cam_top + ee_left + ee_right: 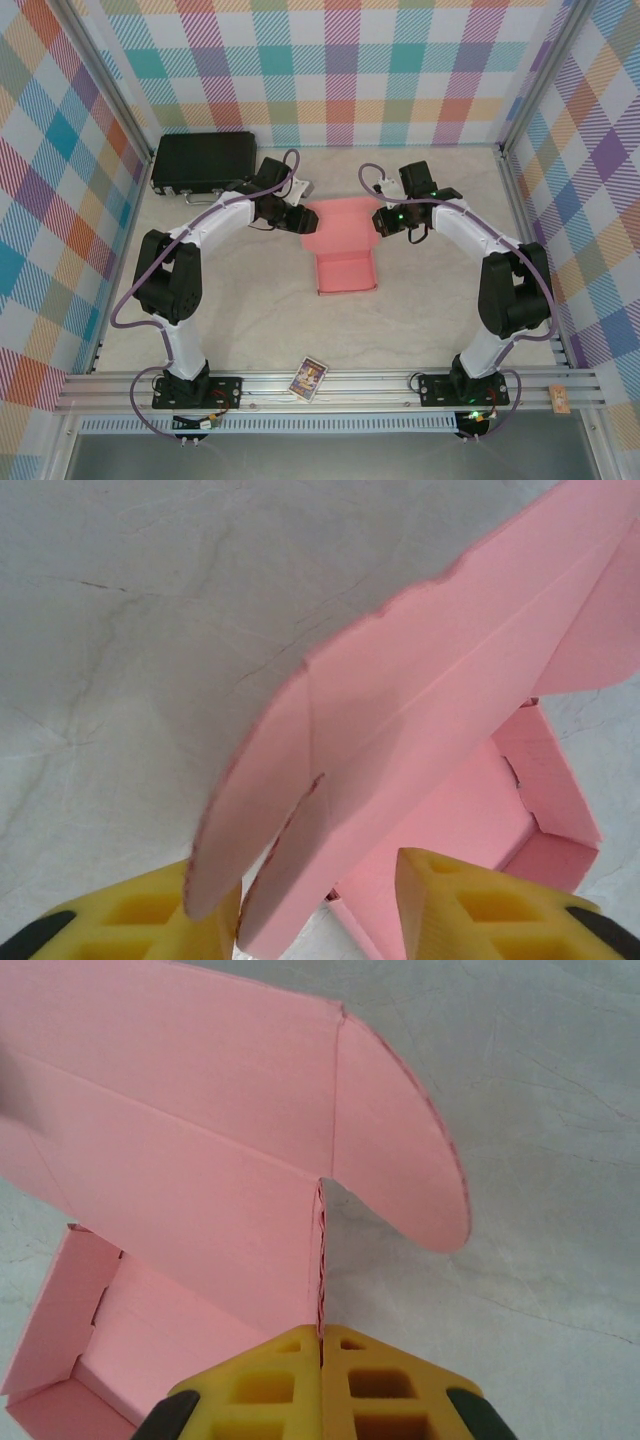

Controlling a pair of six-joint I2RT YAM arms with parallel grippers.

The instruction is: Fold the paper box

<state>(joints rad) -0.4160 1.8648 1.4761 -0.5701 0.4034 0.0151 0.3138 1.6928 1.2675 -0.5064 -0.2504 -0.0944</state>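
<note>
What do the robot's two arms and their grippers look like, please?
The left arm and right arm have white links, black joint housings and black base plates. A purple cable loops along each. Small green lights glow on the right arm. The fingers are yellow blocks with rectangular cut-outs and black backing.

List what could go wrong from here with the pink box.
1. The right hand pinches the lid right at the slit beside its rounded flap; a pull might tear the card there.
2. The left hand stands open around the other flap, which sits close to one finger; closing could crease it.
3. Nothing pins the pink box down; it could slide.
</note>
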